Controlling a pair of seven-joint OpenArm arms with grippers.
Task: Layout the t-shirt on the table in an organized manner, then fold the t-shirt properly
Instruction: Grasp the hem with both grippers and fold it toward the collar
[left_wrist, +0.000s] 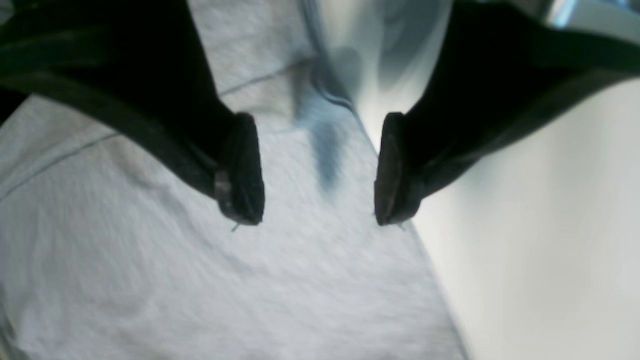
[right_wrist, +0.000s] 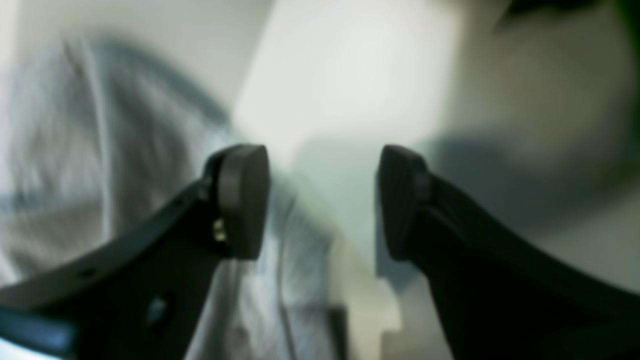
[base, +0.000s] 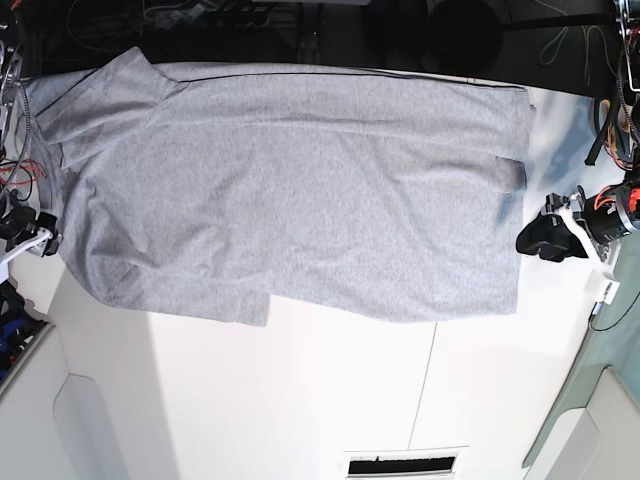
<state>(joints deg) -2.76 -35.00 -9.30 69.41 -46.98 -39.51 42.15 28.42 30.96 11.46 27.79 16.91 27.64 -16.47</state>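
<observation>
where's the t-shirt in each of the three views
Left wrist: the t-shirt fills the left and centre, its edge running under the open left gripper.
Right wrist: blurred grey cloth at left, behind the open right gripper.
Base: spread across the upper table.
Shared landmark: the shirt's edge against the white table.

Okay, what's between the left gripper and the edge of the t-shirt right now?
In the base view, no strip of bare white table separates the left gripper from the t-shirt; its fingertips are already above the shirt's edge.
</observation>
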